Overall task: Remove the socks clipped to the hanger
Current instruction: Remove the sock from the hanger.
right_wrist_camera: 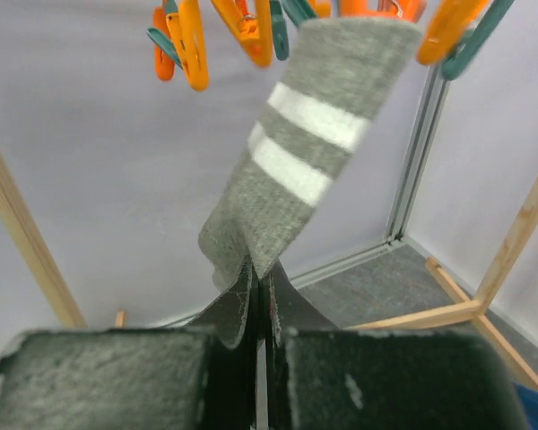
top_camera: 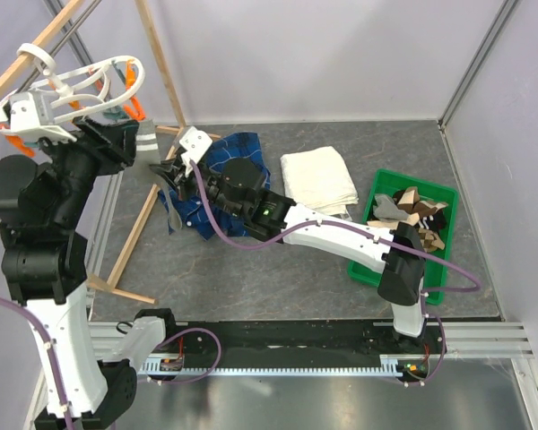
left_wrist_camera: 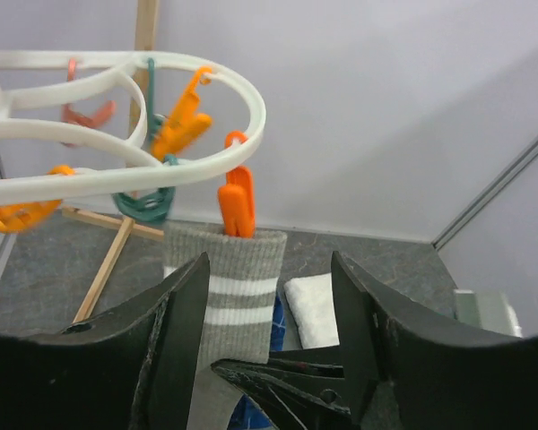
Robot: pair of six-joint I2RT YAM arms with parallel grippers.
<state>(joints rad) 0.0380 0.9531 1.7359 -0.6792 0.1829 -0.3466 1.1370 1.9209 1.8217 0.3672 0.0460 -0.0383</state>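
While the grey sock (left_wrist_camera: 242, 287) hangs by its cuff from an orange clip (left_wrist_camera: 238, 202) on the hanger (left_wrist_camera: 117, 179), the step in hand is judged to be release of that sock.

R arm: right gripper (right_wrist_camera: 258, 287) is closed, pinched on the lower part of the sock; fabric runs at a slant up toward the clip.
L arm: left gripper (left_wrist_camera: 267, 269) has jaws apart, one finger each side of the cuff just below the clip, nothing held.

Progress: several socks (top_camera: 412, 210) lie in the green bin (top_camera: 377, 184) at the right of the table. At least one sock is on the hanger, so task is judged part done, not complete.

Next move, req'd: either squeeze the clip's upper tails to open it, or pull the sock down and away w/ the right gripper until the cuff slips free. Pull along the sock's length; a sideways tug would prob. swing the hanger, which appears hooked over the wooden rack (top_camera: 27, 54). Then carry to bin.

Not determinable:
- whether other socks are clipped: the ring is cut off in the wrist views and partly masked by the L arm in the top view
- toe end of the sock, hidden behind the right gripper's fingers
- whether the left finger touches the cuff or only overlaps it in view
- how deep the clip bites the cuff
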